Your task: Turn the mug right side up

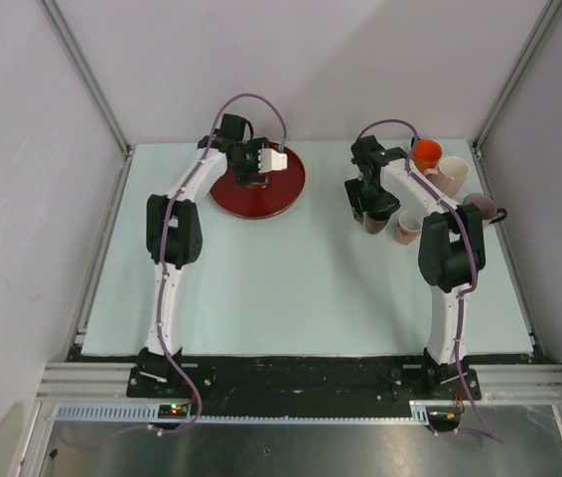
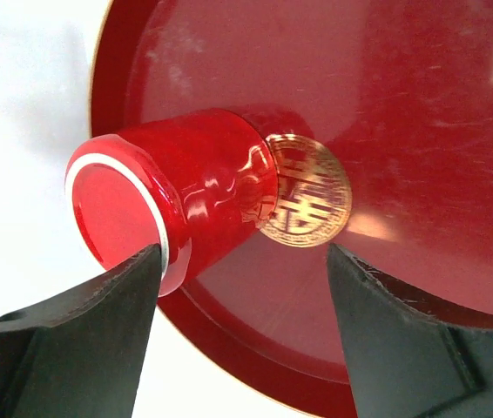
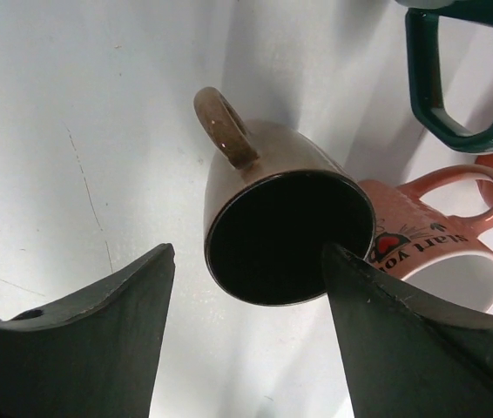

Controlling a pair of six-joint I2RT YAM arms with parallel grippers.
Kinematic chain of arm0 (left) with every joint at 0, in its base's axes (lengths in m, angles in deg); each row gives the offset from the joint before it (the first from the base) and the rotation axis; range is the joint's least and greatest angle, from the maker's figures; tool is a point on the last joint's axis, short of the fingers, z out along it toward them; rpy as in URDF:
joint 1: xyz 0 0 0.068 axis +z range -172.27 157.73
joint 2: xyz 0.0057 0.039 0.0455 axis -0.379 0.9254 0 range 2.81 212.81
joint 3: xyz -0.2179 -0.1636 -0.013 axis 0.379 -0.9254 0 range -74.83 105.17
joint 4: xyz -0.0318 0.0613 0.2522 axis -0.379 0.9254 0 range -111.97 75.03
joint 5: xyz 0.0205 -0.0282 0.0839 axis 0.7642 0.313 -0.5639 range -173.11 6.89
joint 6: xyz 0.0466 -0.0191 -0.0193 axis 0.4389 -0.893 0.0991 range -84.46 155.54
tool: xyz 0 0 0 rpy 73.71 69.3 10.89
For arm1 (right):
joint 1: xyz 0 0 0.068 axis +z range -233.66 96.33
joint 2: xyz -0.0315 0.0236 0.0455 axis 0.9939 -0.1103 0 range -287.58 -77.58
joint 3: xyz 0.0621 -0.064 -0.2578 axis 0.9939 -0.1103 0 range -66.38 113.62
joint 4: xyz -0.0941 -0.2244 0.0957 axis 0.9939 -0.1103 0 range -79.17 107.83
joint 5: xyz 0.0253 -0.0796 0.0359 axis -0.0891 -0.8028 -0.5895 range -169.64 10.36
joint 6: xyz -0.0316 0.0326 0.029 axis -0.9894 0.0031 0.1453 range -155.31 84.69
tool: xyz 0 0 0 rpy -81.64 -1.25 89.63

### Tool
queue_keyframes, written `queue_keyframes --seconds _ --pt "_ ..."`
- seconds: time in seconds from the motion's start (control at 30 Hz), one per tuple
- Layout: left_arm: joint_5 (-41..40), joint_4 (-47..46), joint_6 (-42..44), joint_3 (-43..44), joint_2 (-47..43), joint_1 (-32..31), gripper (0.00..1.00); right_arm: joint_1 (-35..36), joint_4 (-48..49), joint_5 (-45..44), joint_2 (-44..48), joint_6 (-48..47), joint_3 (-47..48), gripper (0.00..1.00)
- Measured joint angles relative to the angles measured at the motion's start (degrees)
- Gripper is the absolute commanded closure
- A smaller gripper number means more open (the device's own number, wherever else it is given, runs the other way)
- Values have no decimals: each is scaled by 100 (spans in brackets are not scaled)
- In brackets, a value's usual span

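A glossy red mug [image 2: 177, 196] stands upside down near the middle of a red plate [image 2: 421, 131], its white-ringed base facing the camera. My left gripper [image 2: 244, 261] is open above it, with the left fingertip [image 2: 133, 287] just beside the mug's base. In the top view the left gripper [image 1: 261, 161] hovers over the plate [image 1: 271, 194] and hides the mug. A brown mug [image 3: 281, 218] with a loop handle shows a round black face. My right gripper [image 3: 248, 261] is open around it and also shows in the top view [image 1: 370, 211].
A gold emblem [image 2: 303, 192] marks the plate's middle. A pink mug with lettering [image 3: 438, 252] lies beside the brown mug, and a dark green mug handle [image 3: 438, 78] is behind it. In the top view, orange [image 1: 426, 152], cream [image 1: 453, 174] and pink [image 1: 408, 230] mugs cluster at the back right.
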Motion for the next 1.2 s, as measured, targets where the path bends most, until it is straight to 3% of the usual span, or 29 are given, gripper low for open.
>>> queue_keyframes --seconds 0.13,0.3,0.57,0.63,0.7,0.87,1.2 --pt "271 299 -138 -426 -385 -20 17 -28 -13 -26 52 -2 0 26" --pt "686 796 -546 -717 -798 -81 3 -44 -17 -46 76 -20 7 26" --pt "1300 1005 -1661 533 -876 52 0 -39 -52 7 118 -61 31 21" --pt "1246 992 -1786 787 -874 186 3 -9 -83 22 146 -70 35 8" --pt "1132 992 -1803 966 -804 332 8 11 -103 46 192 -85 39 5" --pt "802 951 -1554 1128 -391 693 19 96 -195 52 378 -146 87 4" --pt "479 992 -411 1154 551 737 25 175 -365 24 455 -219 160 3"
